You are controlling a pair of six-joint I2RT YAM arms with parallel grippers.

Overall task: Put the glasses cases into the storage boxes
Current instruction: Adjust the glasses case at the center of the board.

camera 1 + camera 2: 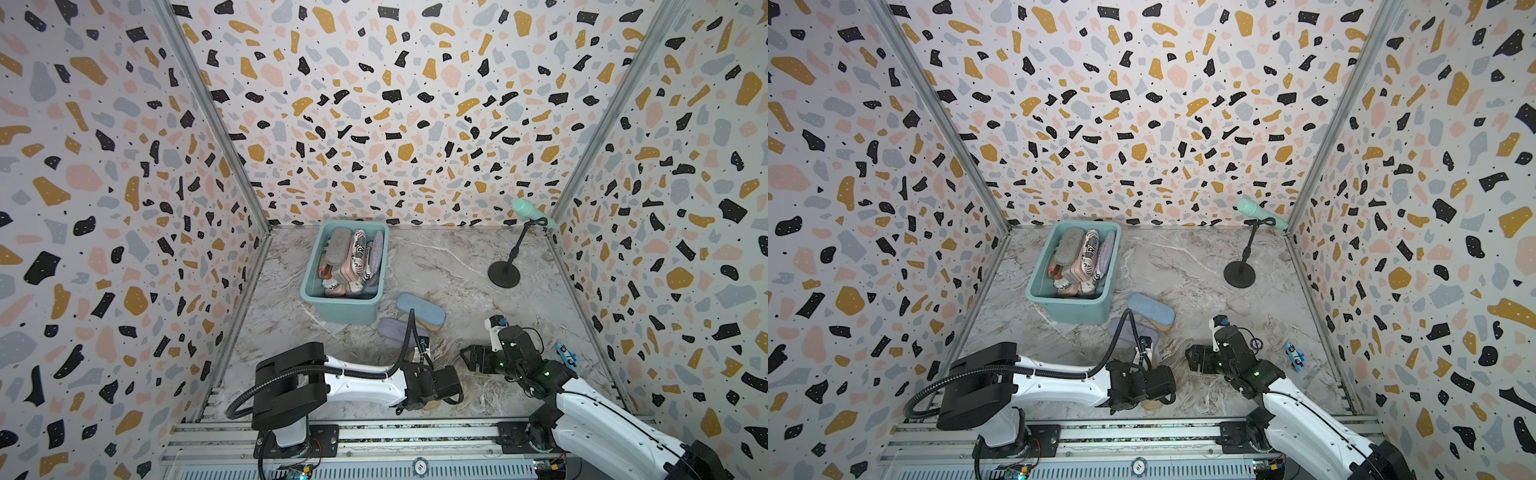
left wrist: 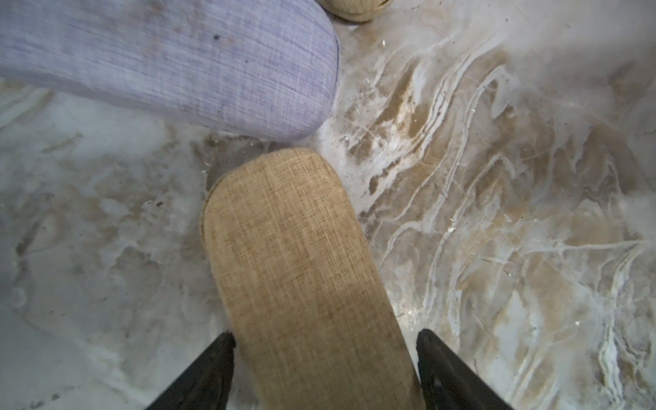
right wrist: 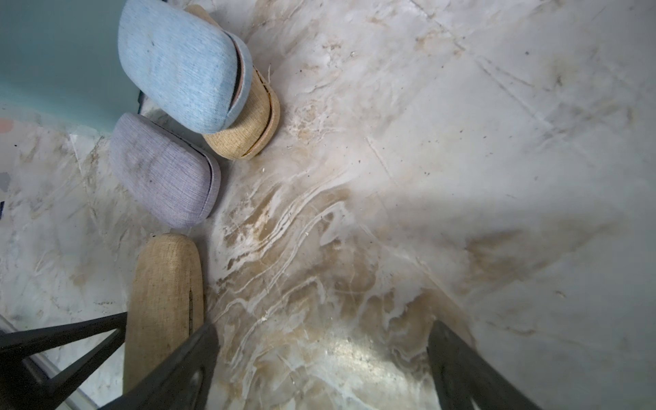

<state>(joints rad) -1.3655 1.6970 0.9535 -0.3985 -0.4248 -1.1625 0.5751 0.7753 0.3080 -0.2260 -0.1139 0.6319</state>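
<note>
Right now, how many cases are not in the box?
4: blue case on a tan case, lavender case beside them, second tan case between the jaws of the left gripper. Arms may hide more.

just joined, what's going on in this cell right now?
Glasses cases are going into the teal tub, which already holds a pile of cases. The left gripper straddles a tan case lying on the table, jaws either side, not yet clamped. The right gripper is open and empty over bare table. Also out by the tub: a lavender case and a light blue case resting on a second tan case.
</note>
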